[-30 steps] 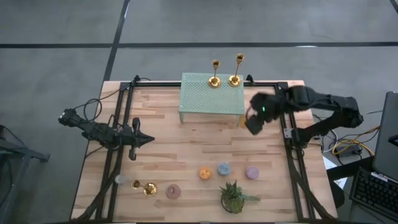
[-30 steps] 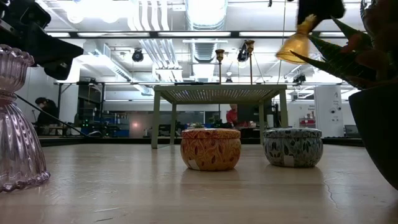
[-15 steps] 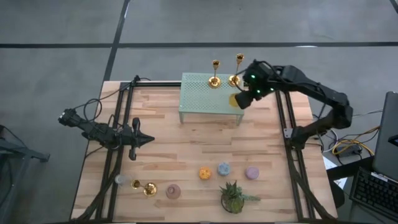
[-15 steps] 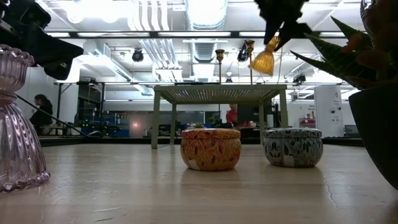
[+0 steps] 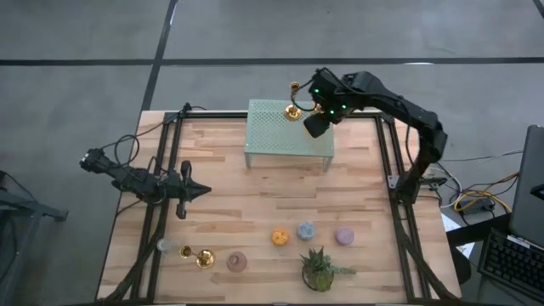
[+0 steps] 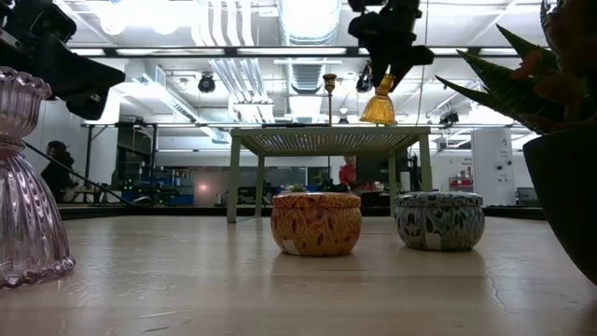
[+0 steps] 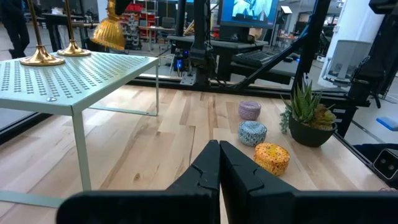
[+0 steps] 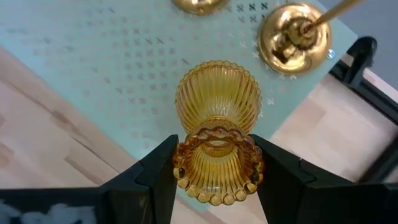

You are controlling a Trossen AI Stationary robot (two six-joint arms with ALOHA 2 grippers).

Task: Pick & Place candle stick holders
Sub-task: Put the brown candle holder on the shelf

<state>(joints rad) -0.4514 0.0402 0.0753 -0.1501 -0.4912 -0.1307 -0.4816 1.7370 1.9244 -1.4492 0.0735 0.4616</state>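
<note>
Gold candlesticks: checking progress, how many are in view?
3: one, then another, on the green rack; the third by the pink glass holder. The right hand holds an amber glass holder. None seems hidden.

Colour rundown: the desk [image 5: 255,204] is pale wood planks with black rails. The little raised stand [image 5: 272,136] is mint green, dotted all over with perforations. Two candle stick holders [image 5: 293,110] on it are shiny gold. The black right claw [image 8: 214,171] grips a ribbed amber glass holder [image 8: 217,99] (beaded rim, see-through). Tins: orange leafy print [image 6: 315,222], blue-white speckled [image 6: 438,220], plain lilac [image 7: 250,110]. Pink ribbed glass holder [image 6: 28,187], green spiky plant [image 5: 319,268].
</note>
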